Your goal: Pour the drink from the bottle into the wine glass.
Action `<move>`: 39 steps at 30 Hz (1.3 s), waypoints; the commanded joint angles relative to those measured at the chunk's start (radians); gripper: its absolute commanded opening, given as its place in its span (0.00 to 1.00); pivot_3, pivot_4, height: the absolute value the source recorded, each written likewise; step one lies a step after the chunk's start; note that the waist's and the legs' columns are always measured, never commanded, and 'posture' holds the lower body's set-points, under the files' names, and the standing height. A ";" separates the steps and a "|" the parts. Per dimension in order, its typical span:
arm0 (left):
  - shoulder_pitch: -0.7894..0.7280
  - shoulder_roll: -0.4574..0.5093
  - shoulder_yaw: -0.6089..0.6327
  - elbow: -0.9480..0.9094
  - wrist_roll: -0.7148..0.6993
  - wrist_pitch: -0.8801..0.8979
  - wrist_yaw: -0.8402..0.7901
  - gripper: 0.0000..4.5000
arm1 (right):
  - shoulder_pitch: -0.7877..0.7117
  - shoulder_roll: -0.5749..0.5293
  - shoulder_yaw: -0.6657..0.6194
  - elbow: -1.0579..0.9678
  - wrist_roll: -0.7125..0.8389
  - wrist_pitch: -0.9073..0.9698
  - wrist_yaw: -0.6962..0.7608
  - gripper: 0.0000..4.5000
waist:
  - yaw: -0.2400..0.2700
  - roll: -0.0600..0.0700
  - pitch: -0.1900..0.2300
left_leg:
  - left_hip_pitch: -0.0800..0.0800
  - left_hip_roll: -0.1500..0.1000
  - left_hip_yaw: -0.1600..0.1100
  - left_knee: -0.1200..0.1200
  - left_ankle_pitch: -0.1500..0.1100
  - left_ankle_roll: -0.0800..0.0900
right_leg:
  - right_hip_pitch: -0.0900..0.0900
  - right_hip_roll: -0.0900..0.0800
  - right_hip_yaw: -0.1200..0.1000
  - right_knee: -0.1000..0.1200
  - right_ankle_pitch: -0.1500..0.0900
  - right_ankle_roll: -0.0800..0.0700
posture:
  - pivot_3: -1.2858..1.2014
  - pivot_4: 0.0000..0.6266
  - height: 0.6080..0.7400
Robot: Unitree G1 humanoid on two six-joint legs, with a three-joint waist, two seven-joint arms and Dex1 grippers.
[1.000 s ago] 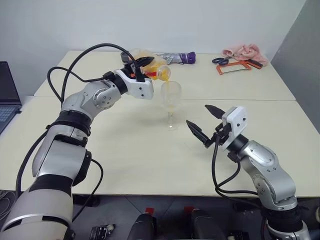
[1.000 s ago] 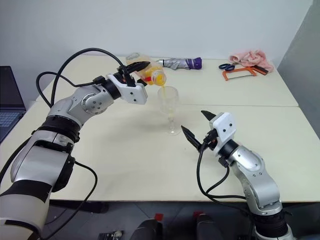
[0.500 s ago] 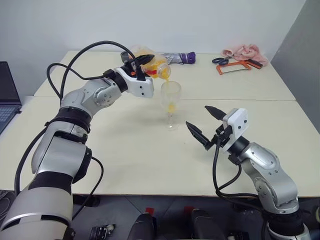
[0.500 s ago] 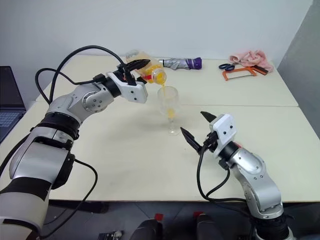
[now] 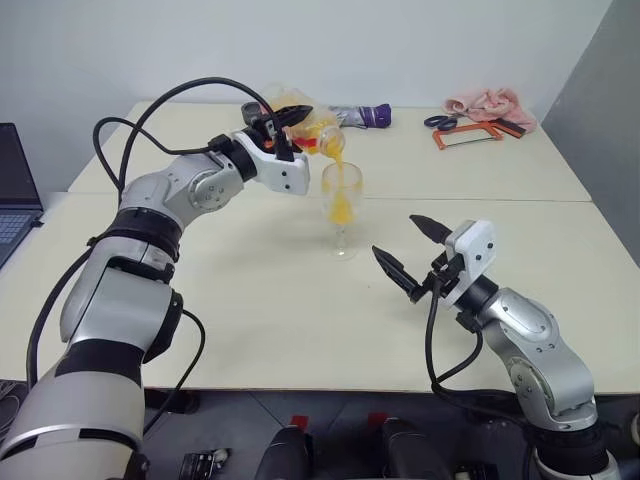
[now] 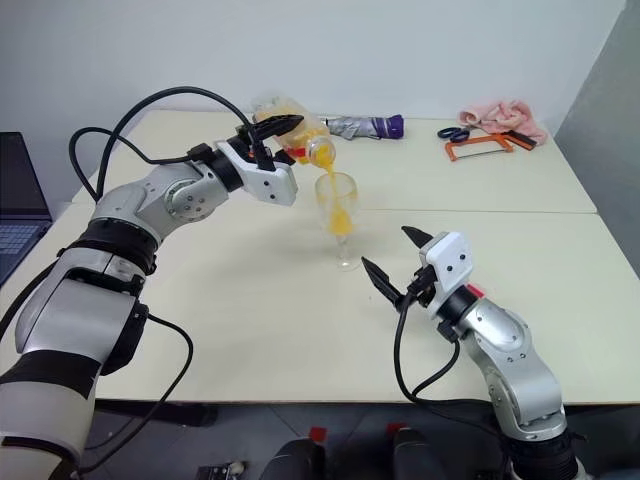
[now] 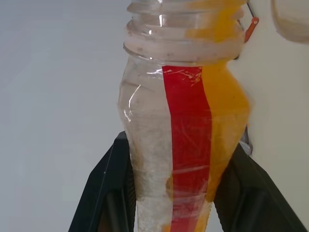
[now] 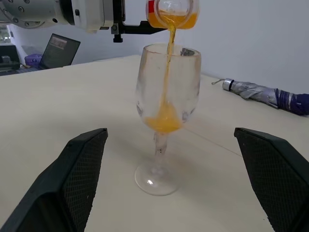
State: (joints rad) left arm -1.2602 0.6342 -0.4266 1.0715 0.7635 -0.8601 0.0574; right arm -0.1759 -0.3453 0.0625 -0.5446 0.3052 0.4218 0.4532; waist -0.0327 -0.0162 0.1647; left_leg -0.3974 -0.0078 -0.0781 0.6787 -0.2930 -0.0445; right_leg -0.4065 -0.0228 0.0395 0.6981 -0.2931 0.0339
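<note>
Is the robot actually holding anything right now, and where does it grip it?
The left gripper holds the bottle by its middle, tipped over the wine glass. The right gripper is open and holds nothing.

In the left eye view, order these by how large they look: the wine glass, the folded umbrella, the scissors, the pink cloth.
1. wine glass
2. pink cloth and folded umbrella: they look alike, so unranked
3. scissors

The glass stands nearer the camera, so true sizes may differ.
</note>
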 commanded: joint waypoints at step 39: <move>-0.062 0.040 -0.029 0.016 0.035 0.001 0.078 0.37 | -0.011 0.010 0.002 -0.037 0.013 -0.026 0.009 1.00 | 0.000 0.000 0.000 | 0.000 0.000 0.000 0.000 0.000 0.000 | 0.000 0.000 0.000 0.000 0.000 0.000 | 0.52 0.24 1.00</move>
State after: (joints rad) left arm -1.2755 0.6546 -0.4676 1.0947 0.8044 -0.8581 0.1099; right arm -0.1754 -0.3386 0.0636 -0.5446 0.3056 0.4182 0.4565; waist -0.0327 -0.0162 0.1647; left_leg -0.3974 -0.0079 -0.0780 0.6789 -0.2930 -0.0446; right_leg -0.4065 -0.0228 0.0394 0.6985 -0.2931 0.0339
